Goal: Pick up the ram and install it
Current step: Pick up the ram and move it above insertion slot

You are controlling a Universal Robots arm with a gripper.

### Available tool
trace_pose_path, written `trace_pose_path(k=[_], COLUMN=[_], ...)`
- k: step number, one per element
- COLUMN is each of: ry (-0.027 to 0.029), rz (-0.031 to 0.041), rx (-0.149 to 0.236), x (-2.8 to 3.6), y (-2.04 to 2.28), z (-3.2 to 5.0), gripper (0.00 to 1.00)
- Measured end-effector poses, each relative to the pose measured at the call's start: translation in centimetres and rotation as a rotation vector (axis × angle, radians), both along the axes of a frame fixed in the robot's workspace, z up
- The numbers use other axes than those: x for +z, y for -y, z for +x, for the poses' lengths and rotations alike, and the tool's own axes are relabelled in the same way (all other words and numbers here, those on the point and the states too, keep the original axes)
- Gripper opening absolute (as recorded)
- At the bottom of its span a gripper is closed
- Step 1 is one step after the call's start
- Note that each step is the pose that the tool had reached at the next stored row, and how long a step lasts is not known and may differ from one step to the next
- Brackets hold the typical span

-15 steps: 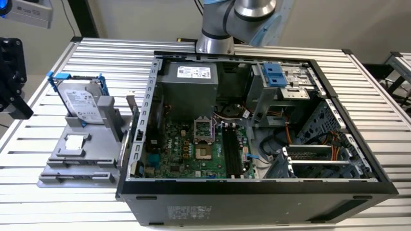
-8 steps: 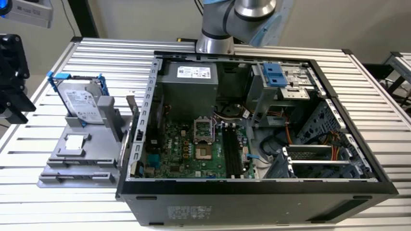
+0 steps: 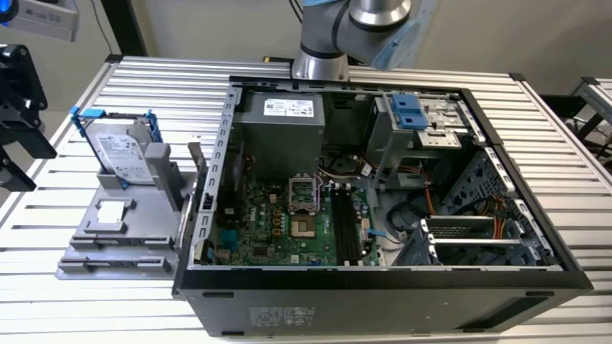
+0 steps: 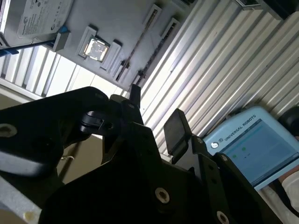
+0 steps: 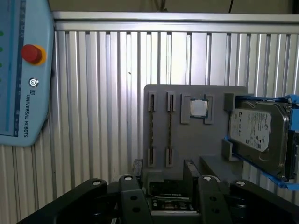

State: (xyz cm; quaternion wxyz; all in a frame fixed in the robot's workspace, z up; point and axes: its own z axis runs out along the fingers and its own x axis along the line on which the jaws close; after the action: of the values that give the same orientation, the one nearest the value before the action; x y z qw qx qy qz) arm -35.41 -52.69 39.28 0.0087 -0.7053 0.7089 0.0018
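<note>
While the gripper (image 5: 163, 165) hangs with fingers apart and empty, the ram (image 5: 169, 130) stands on edge in the grey holder (image 5: 196, 140), near its edge opposite the hard drive (image 5: 257, 130), untouched.

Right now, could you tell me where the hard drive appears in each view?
Exterior view: hard drive upright on the grey holder, exterior view's left of the case.
First wrist view: hard drive beside the holder's square chip.
Second wrist view: hard drive beside that chip.
Shared landmark: the square chip.
</note>
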Motion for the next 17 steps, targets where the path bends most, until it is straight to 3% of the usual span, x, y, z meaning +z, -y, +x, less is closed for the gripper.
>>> trace_pose_path(k=[3, 9, 14, 17], ry=[-0.0101, -0.0099, -0.0093, -0.0094], rz=[0.0001, -0.0019, -0.0028, -0.0029], rx=[0.009, 0.037, 0.037, 0.037], x=[-0.09, -0.82, -1.71, -1.78], y=[0.00, 0.01, 0.00, 0.00], z=[0.00, 0.01, 0.00, 0.00], gripper=[1.00, 1.00, 1.00, 1.00])
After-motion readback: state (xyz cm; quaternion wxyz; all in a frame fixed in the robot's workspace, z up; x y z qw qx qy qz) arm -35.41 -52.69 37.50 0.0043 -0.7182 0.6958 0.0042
